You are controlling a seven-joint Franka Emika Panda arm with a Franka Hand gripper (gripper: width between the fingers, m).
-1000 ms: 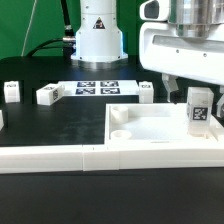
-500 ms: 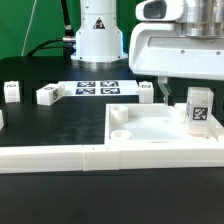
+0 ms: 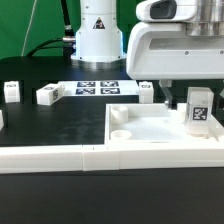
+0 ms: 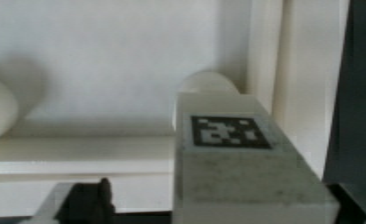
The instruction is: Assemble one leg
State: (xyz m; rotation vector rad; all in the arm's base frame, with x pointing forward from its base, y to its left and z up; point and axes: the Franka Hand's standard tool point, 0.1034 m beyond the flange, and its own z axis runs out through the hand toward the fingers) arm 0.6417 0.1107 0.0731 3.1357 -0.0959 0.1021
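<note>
Small chunky white plastic leg w/ a black-and-white tag (image 3: 199, 108) stands upright on the big flat white socketed panel (image 3: 140, 135), at the exterior view's right, directly under the arm. Panel lies on the black counter (image 3: 60, 125). The jaws are open around it, not gripping. Leg prob. placed, but seating it fully may be left.
</note>
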